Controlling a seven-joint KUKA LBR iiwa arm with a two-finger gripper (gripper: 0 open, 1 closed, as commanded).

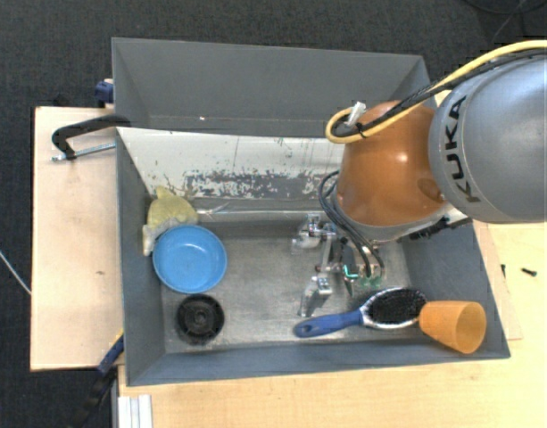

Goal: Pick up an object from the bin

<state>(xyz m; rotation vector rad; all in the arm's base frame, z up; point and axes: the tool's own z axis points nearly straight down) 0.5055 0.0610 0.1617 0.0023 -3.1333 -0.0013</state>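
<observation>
1. Nothing is lifted yet: every thing is seen lying on the bin [255,87] floor, so the grasp and the lift are judged to remain.
2. The tool [313,264] is seen low over bare floor near the middle, its two fingers spread apart, with nothing held between them.
3. The nearest thing, a hairbrush [362,316], is found by the near wall, just near-right of the tool.
4. Its long axis is laid left to right: blue handle left, black bristle head right, beside an orange cup [453,325].
5. A blue bowl [191,258] is seen well apart, at the left.
</observation>
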